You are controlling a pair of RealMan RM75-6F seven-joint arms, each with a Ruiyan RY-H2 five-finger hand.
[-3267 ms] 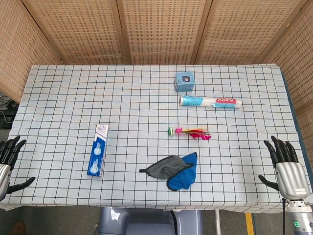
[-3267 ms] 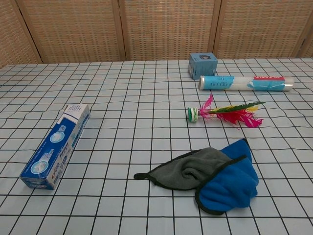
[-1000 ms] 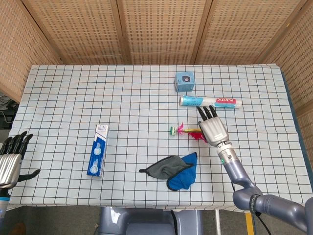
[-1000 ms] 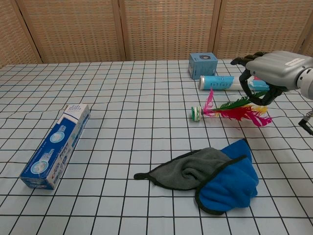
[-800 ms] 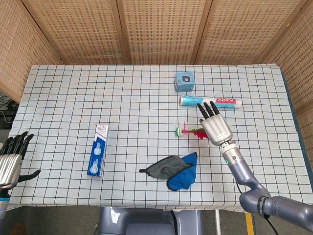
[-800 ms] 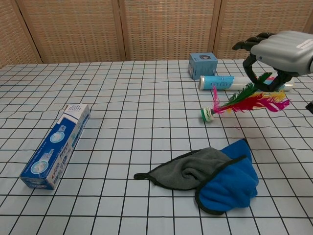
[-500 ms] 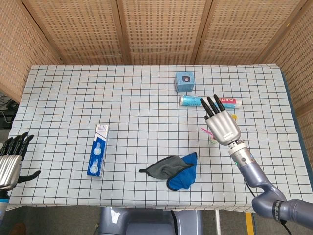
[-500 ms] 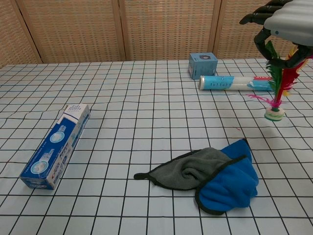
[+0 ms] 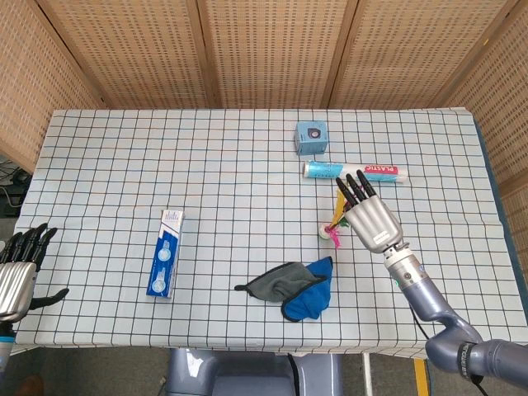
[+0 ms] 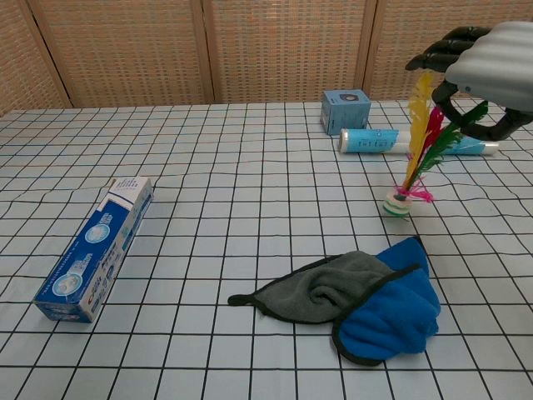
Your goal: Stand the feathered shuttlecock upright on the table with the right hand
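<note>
- Chest view: we see the right robot hand (image 10: 487, 71) holding the shuttlecock (image 10: 414, 150) by its feathers, base on the desk (image 10: 208, 217), leaning slightly.
- Cloth (image 10: 358, 296) lies at its 7 o'clock.
- Left robot hand (image 9: 18, 276) rests with fingers spread, holding nothing.

The checked table (image 9: 124, 157) bears a toothpaste box (image 9: 166, 252), cloths (image 9: 294, 288), tube (image 9: 355, 172), small box (image 9: 310, 138).

R robot hand (image 9: 371, 218) is over the table's right half, back up, fingers (image 10: 441, 52) curled w/ tips pointing to the far edge; forearm runs back to the near-right corner. L robot hand (image 9: 16, 272) hangs off the near-left corner, fingers apart.
</note>
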